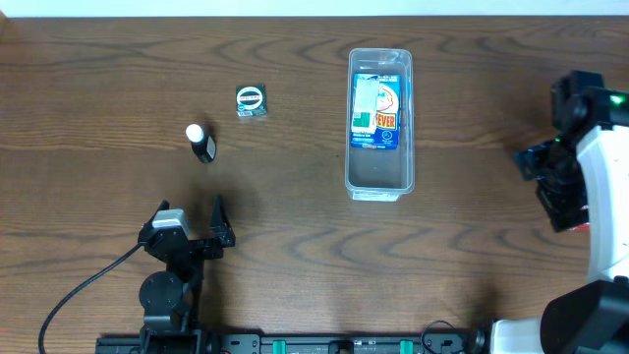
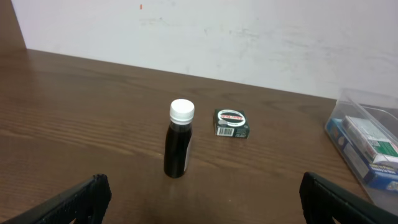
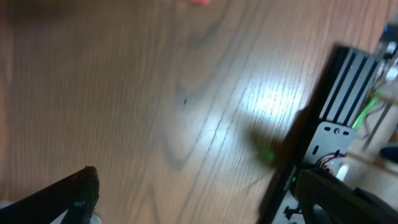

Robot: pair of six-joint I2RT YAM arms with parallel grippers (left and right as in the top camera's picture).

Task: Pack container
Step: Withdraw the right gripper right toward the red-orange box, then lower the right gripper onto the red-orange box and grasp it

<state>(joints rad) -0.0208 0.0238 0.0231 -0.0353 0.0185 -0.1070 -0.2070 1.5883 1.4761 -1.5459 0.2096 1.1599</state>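
The container (image 1: 379,182), a long clear plastic tub, lies at the table's centre right with a blue and white packet (image 1: 375,110) inside; its corner shows in the left wrist view (image 2: 348,106). A small dark bottle with a white cap (image 1: 200,142) stands at the left, upright in the left wrist view (image 2: 178,146). A small green box (image 1: 252,101) lies beyond it, also in the left wrist view (image 2: 232,123). My left gripper (image 1: 193,221) is open and empty, in front of the bottle (image 2: 202,199). My right gripper (image 1: 550,172) is open and empty at the far right (image 3: 199,196).
The right arm's white body (image 1: 604,197) fills the right edge. A black mounting rail with electronics (image 3: 339,93) stands beside the right gripper. A white wall (image 2: 249,31) rises behind the table's far edge.
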